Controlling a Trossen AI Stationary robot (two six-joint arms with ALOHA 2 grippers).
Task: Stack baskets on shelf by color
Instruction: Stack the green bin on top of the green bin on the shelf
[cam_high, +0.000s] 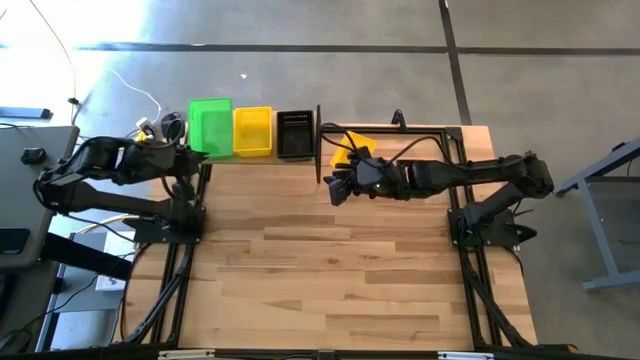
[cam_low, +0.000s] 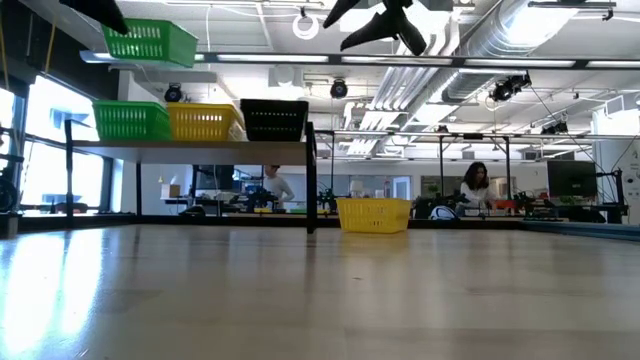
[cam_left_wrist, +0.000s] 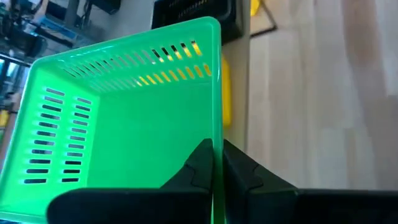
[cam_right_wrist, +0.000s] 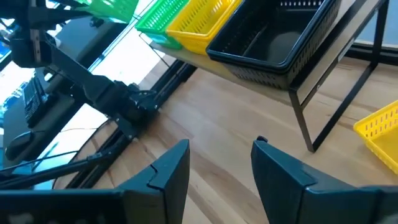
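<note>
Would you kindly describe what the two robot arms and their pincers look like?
Both are dark, near-black jointed arms. The left pincer has two matte black fingers narrowing to blunt tips; the right pincer has two flat, dark, angular fingers. Thin black cables loop along the right arm.

Green basket (cam_left_wrist: 124, 124) slotted; yellow basket (cam_low: 374, 214); black basket (cam_right_wrist: 280, 37)

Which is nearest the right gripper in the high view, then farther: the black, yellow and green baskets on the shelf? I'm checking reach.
From the right gripper, open above the table:
1. Black basket, shelf's right end.
2. Yellow basket, middle.
3. Green basket, left end, farthest.
</note>
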